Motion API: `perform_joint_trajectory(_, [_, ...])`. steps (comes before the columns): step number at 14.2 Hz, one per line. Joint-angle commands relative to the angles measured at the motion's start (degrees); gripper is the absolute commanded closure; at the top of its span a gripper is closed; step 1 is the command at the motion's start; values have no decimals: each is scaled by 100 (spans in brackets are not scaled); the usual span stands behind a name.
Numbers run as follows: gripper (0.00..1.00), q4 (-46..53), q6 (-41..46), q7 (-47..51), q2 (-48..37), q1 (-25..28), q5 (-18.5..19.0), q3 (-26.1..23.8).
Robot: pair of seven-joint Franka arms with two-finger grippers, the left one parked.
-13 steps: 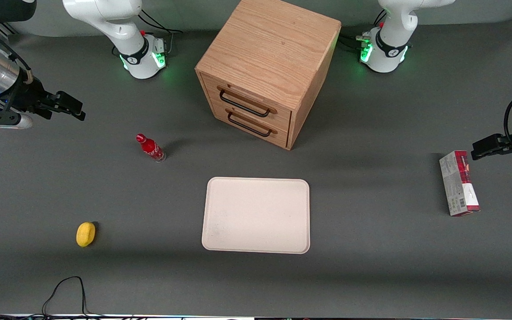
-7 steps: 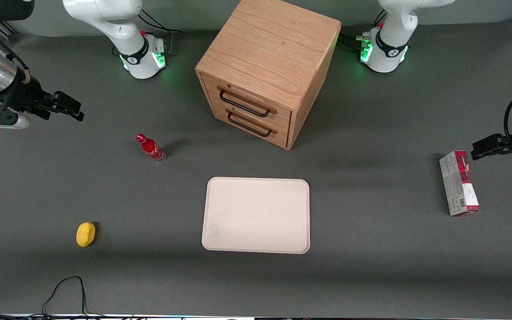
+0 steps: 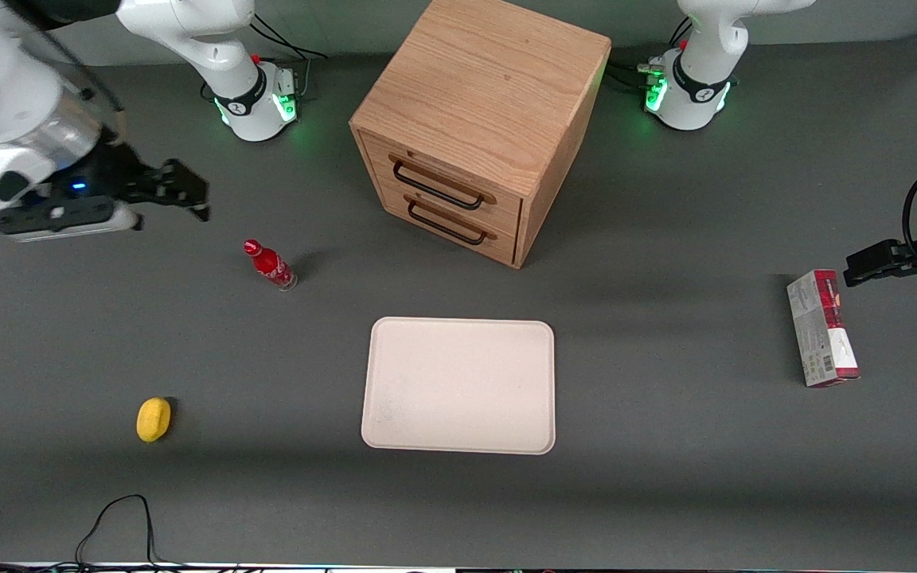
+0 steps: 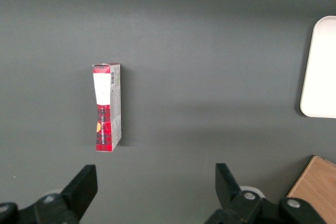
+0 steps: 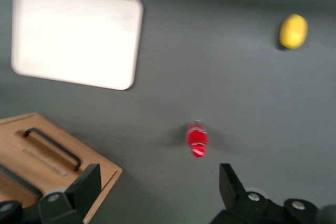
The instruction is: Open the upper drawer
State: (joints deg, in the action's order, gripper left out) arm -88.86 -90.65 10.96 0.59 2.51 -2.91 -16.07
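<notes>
**Right arm swings in toward the cabinet, upper drawer still shut**

Since the earlier shots the gripper (image 3: 188,189) has slid along the table toward the wooden cabinet (image 3: 484,86); it used to hang out at the very edge of the working arm's end, and now it sits noticeably closer in, hovering above the grey table (image 3: 665,477) and farther from the front camera than the red bottle (image 3: 269,265). Nothing else has budged.

Fingers are spread wide apart in the right wrist view, both black fingertips (image 5: 88,182) showing with bare table between them, nothing held.

The upper drawer (image 3: 449,180) is the higher of the two on the cabinet's front, fully pushed in, flush with the lower drawer (image 3: 454,220) beneath it. Its black bar handle (image 3: 436,187) is untouched, and the gripper is well apart from it.

Other stuff on the table:
- red bottle standing upright, between the gripper and the cabinet, nearer the front camera than both
- cream tray (image 3: 458,385) lying flat in front of the drawers, nearer the front camera
- yellow lemon-looking thing (image 3: 154,419) toward the working arm's end, near the front edge
- red and white carton (image 3: 821,328) lying flat toward the parked arm's end

The right wrist view catches the bottle, tray, yellow thing and a corner of the cabinet with two handles.
</notes>
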Motion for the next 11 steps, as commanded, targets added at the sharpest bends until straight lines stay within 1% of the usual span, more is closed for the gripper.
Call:
perform_joint_trajectory(1, [0, 580, 258, 38, 389, 13, 28, -667])
perform_joint_trajectory(3, [0, 799, 241, -59, 599, 13, 28, -1343])
perform_joint_trajectory(5, [0, 1002, 240, -51, 916, 13, 36, -2133])
perform_joint_trajectory(6, [0, 1003, 240, -103, 1013, 13, 28, -2389])
perform_joint_trajectory(9, [0, 959, 258, -488, 1364, 22, 2, -2979])
perform_joint_trajectory(11, [0, 915, 336, -1005, 1741, 39, -33, -3068])
